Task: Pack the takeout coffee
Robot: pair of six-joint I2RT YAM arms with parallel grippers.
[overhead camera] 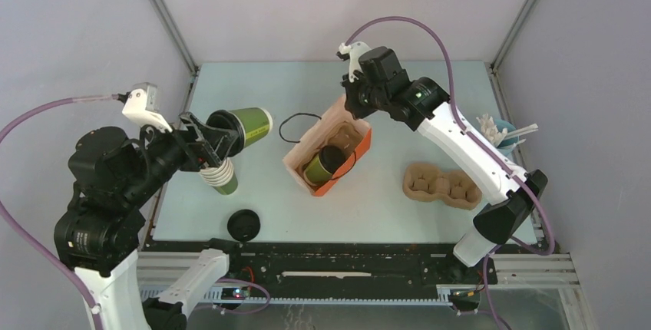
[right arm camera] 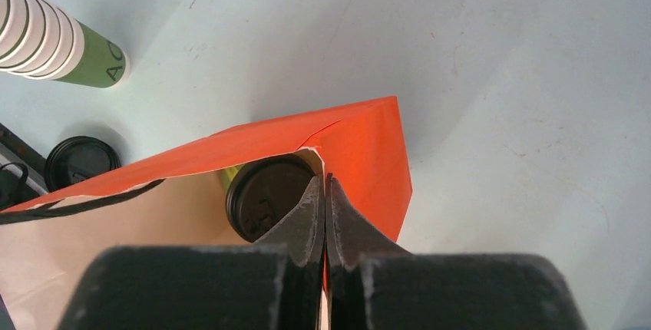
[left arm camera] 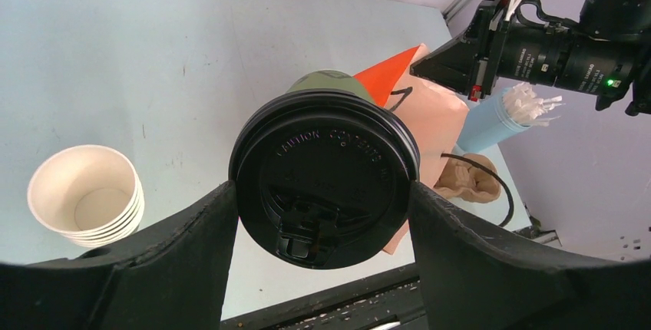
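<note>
Right, your left pincer (overhead camera: 221, 134) is clamped across a lidded green cup (overhead camera: 252, 124), jaws wide on its lidded end. The cup lies on its side in the air over the left of the worktop (overhead camera: 253, 84), base pointing toward the bag (right arm camera: 361, 153). Across the way, your right pincer (right arm camera: 325, 199) is pressed together on the bag's top edge. I'd say that's to hold the mouth open so it doesn't fold in. One packed cup (overhead camera: 324, 163) already sits inside, leaning. The stack of lidless cups (overhead camera: 221, 176) and the loose black lid (overhead camera: 243, 225) aren't part of this. Next you'd want to carry the held cup across and tip it upright beside the packed one.
</note>
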